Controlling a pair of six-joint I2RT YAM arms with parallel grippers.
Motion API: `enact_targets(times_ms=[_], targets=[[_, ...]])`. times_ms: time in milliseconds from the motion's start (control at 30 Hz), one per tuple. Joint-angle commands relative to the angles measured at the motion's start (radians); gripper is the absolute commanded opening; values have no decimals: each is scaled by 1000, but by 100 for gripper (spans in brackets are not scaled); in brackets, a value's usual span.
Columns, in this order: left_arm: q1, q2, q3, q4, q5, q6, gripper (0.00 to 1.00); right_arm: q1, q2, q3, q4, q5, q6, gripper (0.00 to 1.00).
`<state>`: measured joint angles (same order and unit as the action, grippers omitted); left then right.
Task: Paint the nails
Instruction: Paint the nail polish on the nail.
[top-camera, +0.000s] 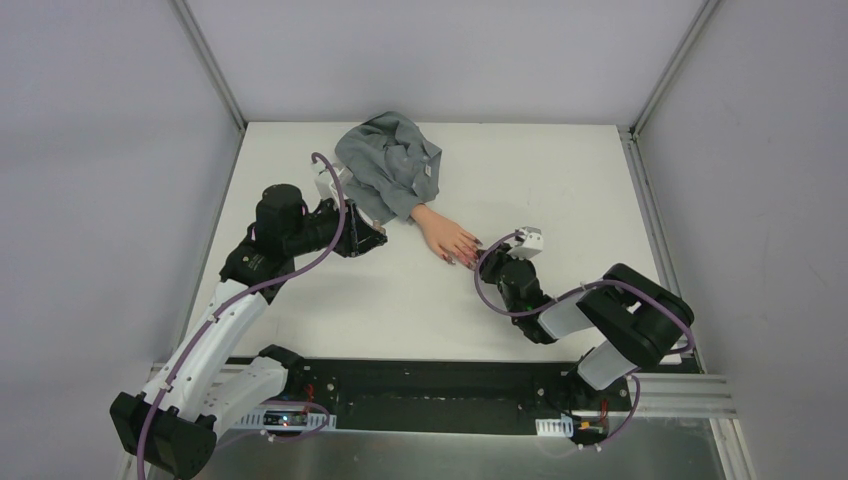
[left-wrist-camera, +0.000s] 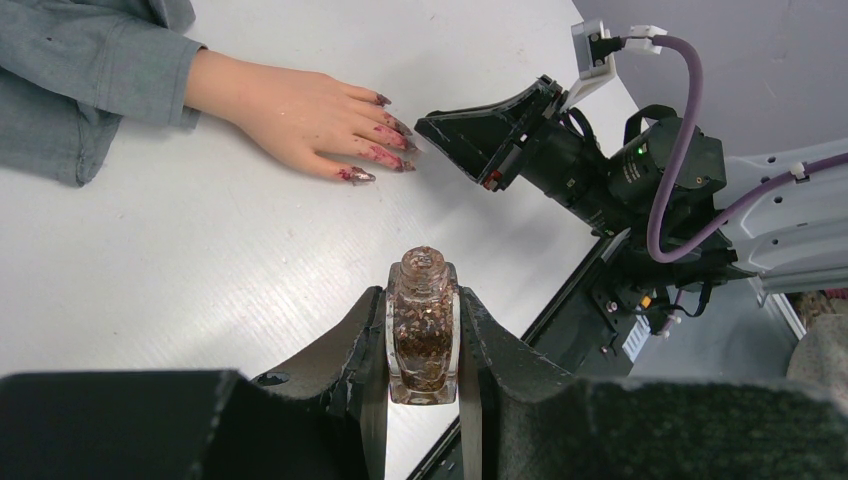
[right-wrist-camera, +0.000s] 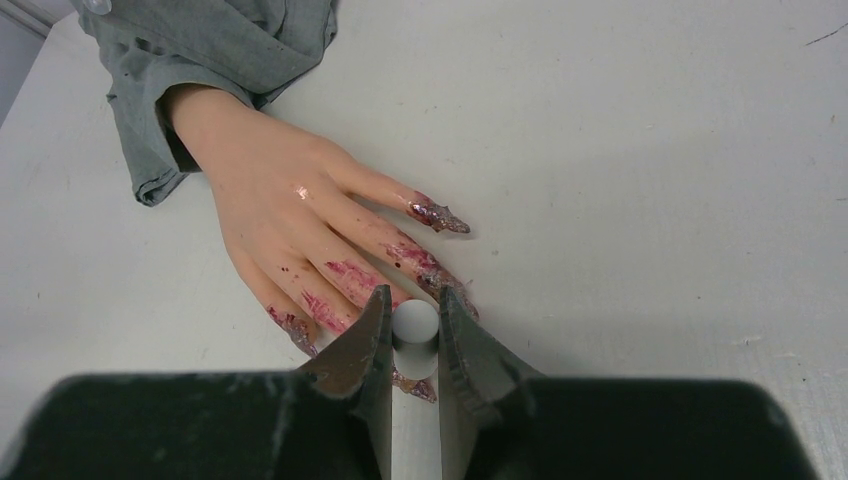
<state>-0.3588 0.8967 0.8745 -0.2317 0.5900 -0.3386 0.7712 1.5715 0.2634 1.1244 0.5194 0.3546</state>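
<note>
Left jaws around open bottle (left-wrist-camera: 422, 270) of reddish glitter polish (left-wrist-camera: 423, 345)

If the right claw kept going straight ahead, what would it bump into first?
Most likely the fake hand, its smeared fingers just ahead of the right claw and the white cap it grips. Exact gap unclear.

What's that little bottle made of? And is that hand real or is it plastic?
The bottle looks like clear glass, maybe hard plastic: it is see-through and shiny, with glittery reddish polish inside. The fake hand looks like smooth, rubbery plastic: an even peach colour with one glossy highlight. Its sleeve is grey woven cloth, creased.
</note>
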Motion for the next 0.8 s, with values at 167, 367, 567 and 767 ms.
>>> enact_targets(times_ms=[167,367,567,767], targets=[[3,-13,24,18,3,15,0,7,-18,-8,25,30,-7,0],[3,-13,24,18,4,14,0,9,-16,-9,23,34,-9,0],[2,-12,24,18,4,13,0,9,-13,-10,19,39,-14,0],[2,-12,24,18,4,13,0,10,-9,-9,20,39,-17,0]])
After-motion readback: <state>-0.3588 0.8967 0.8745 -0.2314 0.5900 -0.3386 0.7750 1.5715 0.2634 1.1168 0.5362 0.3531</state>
